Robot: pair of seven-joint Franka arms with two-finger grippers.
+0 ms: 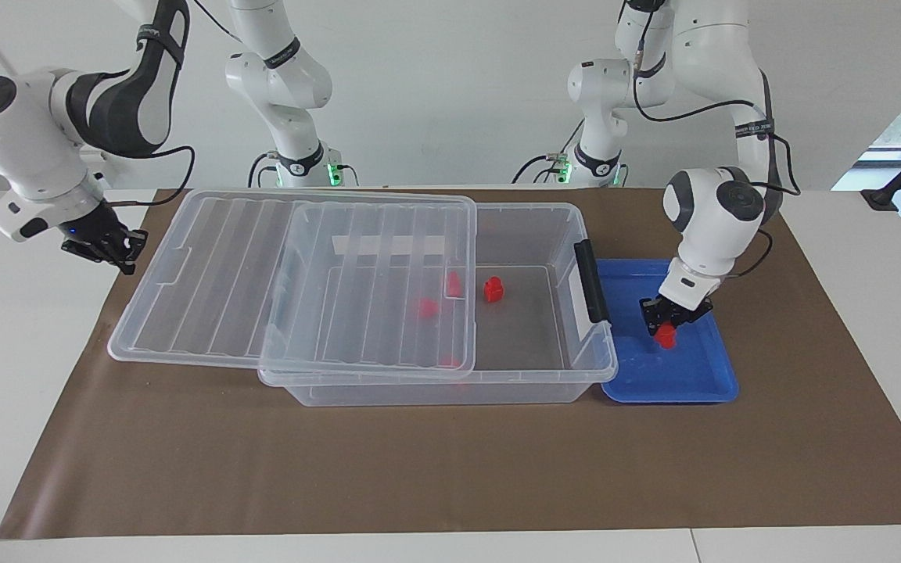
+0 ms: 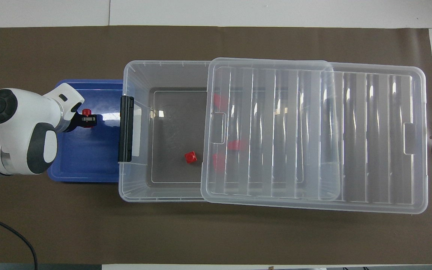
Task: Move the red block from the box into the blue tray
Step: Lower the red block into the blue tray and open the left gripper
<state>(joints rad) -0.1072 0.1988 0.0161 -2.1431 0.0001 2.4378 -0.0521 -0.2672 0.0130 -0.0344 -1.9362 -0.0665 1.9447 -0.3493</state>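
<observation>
Right now the left gripper (image 1: pixel 665 322) is low inside the blue tray (image 1: pixel 693 375), fingers clamped on a red block (image 1: pixel 665 335) w/ the block's underside at or just above the tray floor; can't tell if it touches. From overhead that same gripper (image 2: pixel 87 118) and block (image 2: pixel 86 112) sit over the part of the tray (image 2: pixel 84 165) near the box's black latch clip (image 2: pixel 126 128).

Taking the box (image 1: pixel 568 360) as landmark: the tray lies just beside its latch end, toward the left arm's end of the table, rim touching or nearly touching the box wall. Clear ribbed lid (image 1: pixel 294 281) is slid partway off, resting on the box and overhanging toward the right arm's end, so approx the latch-end part of the box is uncovered. One more red block (image 1: pixel 493 289) sits on the open box floor; others show as red blurs under the lid (image 1: pixel 428 306), count not certain.

Right gripper (image 1: pixel 106 246) waits in the air off the lid's overhanging end, over the edge of the brown mat (image 1: pixel 450 469); can't tell if its fingers are apart or closed.
</observation>
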